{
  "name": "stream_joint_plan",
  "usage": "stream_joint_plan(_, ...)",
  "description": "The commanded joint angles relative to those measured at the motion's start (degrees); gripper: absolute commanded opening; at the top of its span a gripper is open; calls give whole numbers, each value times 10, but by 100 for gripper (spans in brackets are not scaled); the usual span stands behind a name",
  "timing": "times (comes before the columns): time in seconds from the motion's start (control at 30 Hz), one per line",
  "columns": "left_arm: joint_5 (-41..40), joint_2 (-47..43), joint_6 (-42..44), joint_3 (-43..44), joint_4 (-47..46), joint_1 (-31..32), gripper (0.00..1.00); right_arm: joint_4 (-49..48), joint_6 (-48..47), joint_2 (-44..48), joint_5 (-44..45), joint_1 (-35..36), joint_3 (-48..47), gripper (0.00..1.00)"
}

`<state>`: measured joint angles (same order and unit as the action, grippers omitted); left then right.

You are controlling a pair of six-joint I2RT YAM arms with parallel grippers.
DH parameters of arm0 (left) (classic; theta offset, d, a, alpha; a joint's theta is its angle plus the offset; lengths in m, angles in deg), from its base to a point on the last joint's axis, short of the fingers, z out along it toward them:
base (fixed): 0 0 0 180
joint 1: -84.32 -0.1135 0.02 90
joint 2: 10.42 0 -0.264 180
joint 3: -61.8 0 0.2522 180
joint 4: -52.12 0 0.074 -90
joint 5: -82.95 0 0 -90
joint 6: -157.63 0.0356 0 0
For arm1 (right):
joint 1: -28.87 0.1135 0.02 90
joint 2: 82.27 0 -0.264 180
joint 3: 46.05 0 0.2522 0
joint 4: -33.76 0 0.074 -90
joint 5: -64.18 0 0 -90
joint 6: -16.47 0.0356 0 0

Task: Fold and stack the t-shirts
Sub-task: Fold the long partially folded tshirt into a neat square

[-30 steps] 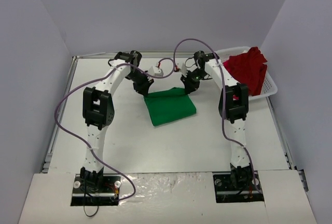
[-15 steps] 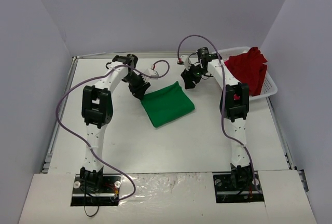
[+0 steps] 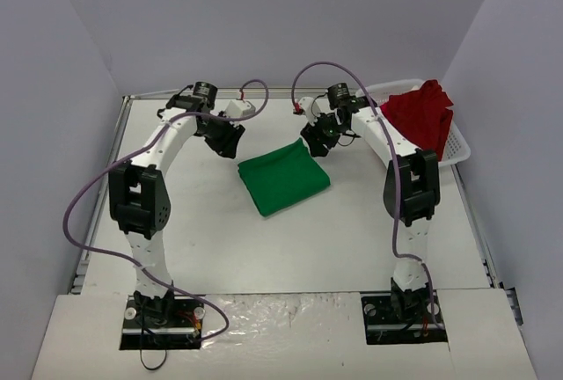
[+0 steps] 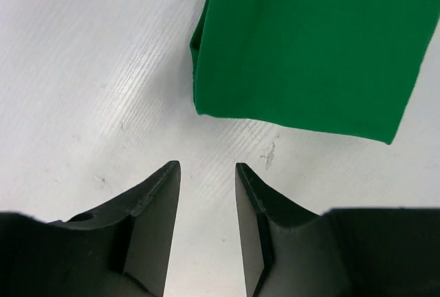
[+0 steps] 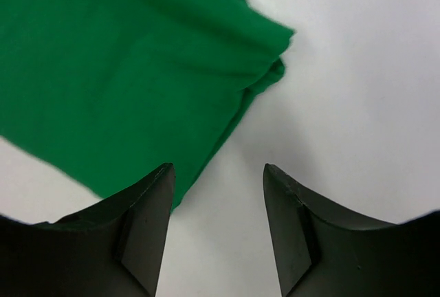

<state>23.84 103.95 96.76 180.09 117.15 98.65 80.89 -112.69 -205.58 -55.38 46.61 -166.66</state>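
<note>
Left claw parted, empty; right claw parted, empty; folded green t-shirt lies just beyond both.

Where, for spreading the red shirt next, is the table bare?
Bare: the table between the green t-shirt and the near edge. Crowded: behind it, where the left gripper and right gripper hang, and the far-right basket holding the red t-shirt.

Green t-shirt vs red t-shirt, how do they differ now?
The bright green cloth t-shirt is folded into a flat rectangle; the deep red cloth t-shirt is a crumpled heap. Green lies on the white table; red sits in the white lattice basket. Both are plain, neither gripped.
</note>
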Motion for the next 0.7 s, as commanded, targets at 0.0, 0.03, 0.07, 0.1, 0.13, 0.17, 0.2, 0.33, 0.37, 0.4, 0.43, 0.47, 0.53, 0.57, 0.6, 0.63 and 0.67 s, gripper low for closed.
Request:
stream_joint_plan(0.0, 26, -68, -73, -29, -35, -21, 36, -1, 20, 79, 35, 17, 65, 50)
stream_joint_plan(0.03, 18, -84, -96, -48, -41, -23, 35, -10, 26, 101, 40, 19, 82, 50)
stream_joint_plan(0.07, 7, -89, -104, -54, -42, -28, 34, -11, 28, 111, 53, 26, 108, 50)
stream_joint_plan(0.1, 8, -93, -111, -59, -40, -32, 33, -13, 28, 119, 62, 33, 120, 51)
stream_joint_plan(0.13, 14, -100, -127, -68, -35, -37, 32, -15, 25, 137, 74, 41, 131, 51)
stream_joint_plan(0.17, 34, -103, -136, -71, -28, -43, 31, -15, 22, 145, 103, 63, 154, 51)
stream_joint_plan(0.2, 50, -108, -152, -76, -18, -56, 31, -15, 18, 164, 122, 78, 165, 51)
stream_joint_plan(0.33, 128, -123, -201, -107, -13, -111, 31, -22, 10, 205, 198, 159, 213, 54)
stream_joint_plan(0.37, 154, -126, -204, -111, -7, -123, 31, -25, 11, 211, 210, 175, 223, 55)
stream_joint_plan(0.4, 160, -129, -214, -114, -6, -140, 31, -31, 13, 220, 234, 204, 238, 55)
stream_joint_plan(0.43, 166, -129, -217, -115, -2, -164, 31, -32, 16, 223, 240, 217, 243, 55)
stream_joint_plan(0.47, 174, -129, -220, -118, 8, -175, 31, -31, 21, 226, 242, 229, 246, 55)
stream_joint_plan(0.53, 209, -130, -221, -119, 18, -207, 31, -36, 22, 232, 256, 267, 254, 55)
stream_joint_plan(0.57, 217, -133, -222, -121, 27, -216, 31, -36, 23, 229, 265, 280, 254, 55)
stream_joint_plan(0.6, 224, -136, -224, -125, 27, -233, 31, -37, 23, 228, 277, 302, 252, 55)
stream_joint_plan(0.63, 225, -142, -230, -132, 22, -239, 31, -37, 23, 223, 281, 312, 249, 55)
stream_joint_plan(0.67, 225, -153, -233, -146, 10, -244, 31, -37, 22, 213, 286, 320, 248, 55)
